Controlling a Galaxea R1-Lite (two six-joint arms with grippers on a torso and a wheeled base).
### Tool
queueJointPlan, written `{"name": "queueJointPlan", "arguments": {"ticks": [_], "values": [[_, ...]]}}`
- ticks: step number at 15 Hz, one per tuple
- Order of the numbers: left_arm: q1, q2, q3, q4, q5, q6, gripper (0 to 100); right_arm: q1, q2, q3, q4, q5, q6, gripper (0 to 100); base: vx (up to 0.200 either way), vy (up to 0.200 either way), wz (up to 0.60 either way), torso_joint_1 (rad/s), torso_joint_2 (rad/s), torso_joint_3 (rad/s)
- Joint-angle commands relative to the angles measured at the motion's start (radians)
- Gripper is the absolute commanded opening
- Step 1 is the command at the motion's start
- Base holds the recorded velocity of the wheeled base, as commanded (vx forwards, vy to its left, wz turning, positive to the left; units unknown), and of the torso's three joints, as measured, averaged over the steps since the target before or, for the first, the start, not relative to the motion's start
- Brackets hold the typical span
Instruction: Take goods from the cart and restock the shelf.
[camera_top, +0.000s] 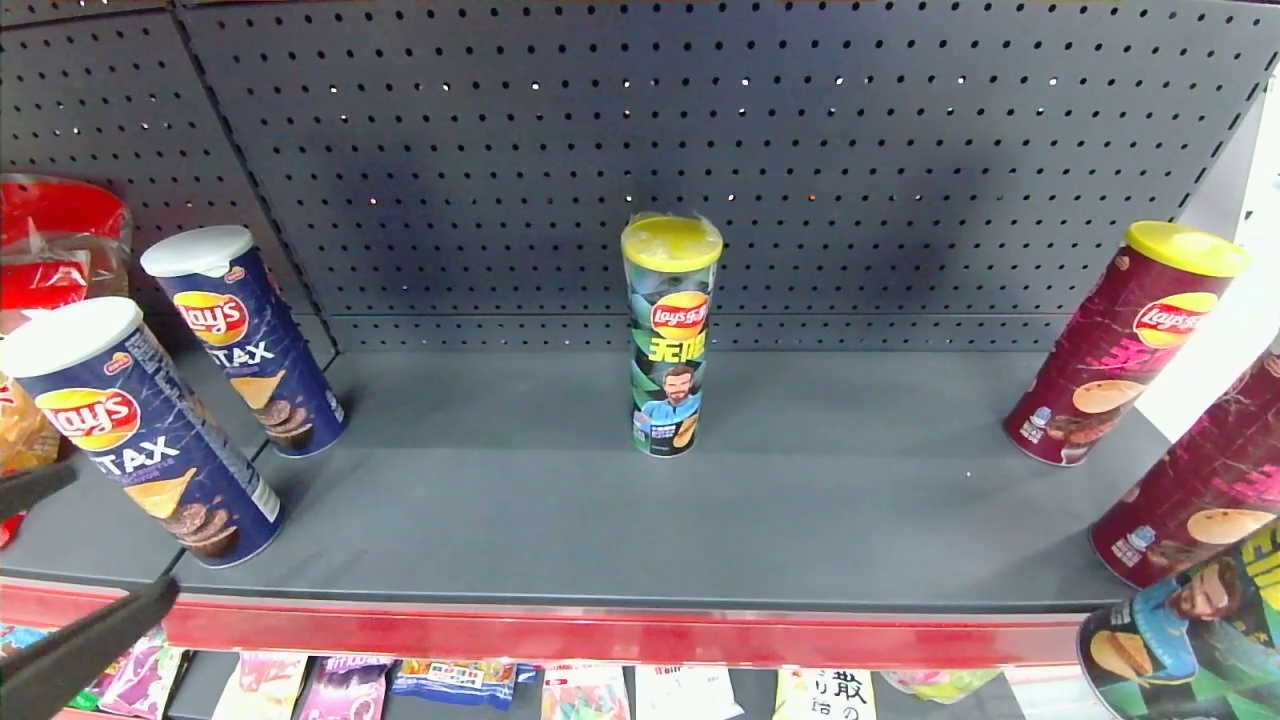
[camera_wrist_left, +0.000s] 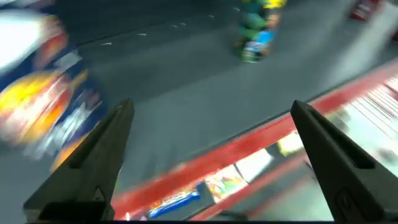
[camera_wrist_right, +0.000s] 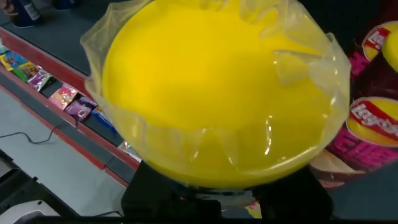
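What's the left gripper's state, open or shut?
Open: the left gripper has its fingers wide apart, with nothing held between them.

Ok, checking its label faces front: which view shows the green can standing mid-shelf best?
The head view: the green can stands whole, upright, label facing out. The left wrist view catches that can blurred, top cut off. The right wrist view looks onto another can's yellow lid.

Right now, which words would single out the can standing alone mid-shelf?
Look at the red-edged grey shelf, then its middle, near the pegboard. The green can stands there upright and alone, yellow-lidded, between blue cans left and maroon cans right.
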Motion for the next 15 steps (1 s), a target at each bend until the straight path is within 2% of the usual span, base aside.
{"name": "queueJointPlan", "arguments": {"ticks": [1,2,4,7,10,11,12,15], "values": [[-0.186,0.425,-0.171,-0.082,-0.065,0.045,100,0.045,0.088,-0.031,-0.001,0.000,0.000,0,0.000,0.000,0.00,0.000,0.00,0.000],[-0.229,0.485,-0.202,-0.087,-0.062,0.041,100,0.056,0.092,-0.030,0.000,0.000,0.000,0,0.000,0.000,0.00,0.000,0.00,0.000],[-0.263,0.560,-0.245,-0.092,-0.062,0.041,100,0.059,0.094,-0.027,-0.001,0.000,0.000,0,0.000,0.000,0.00,0.000,0.00,0.000],[-0.333,0.744,-0.403,-0.093,-0.070,0.041,100,0.057,0.086,-0.018,-0.001,-0.002,0.004,0,0.000,0.000,0.00,0.000,0.00,0.000],[-0.341,0.927,-0.572,-0.107,-0.064,0.050,100,0.056,0.083,-0.019,-0.001,-0.002,0.006,0,0.000,0.000,0.00,0.000,0.00,0.000],[-0.342,0.965,-0.613,-0.119,-0.064,0.049,100,0.056,0.081,-0.021,-0.001,-0.002,0.006,0,0.000,0.000,0.00,0.000,0.00,0.000],[-0.342,0.967,-0.616,-0.119,-0.064,0.049,100,0.056,0.083,-0.021,-0.001,-0.002,0.006,0,0.000,0.000,0.00,0.000,0.00,0.000],[-0.359,1.070,-0.739,-0.119,-0.051,0.049,100,0.056,0.081,-0.016,-0.001,-0.002,0.006,0,0.000,0.000,0.00,0.000,0.00,0.000]]}}
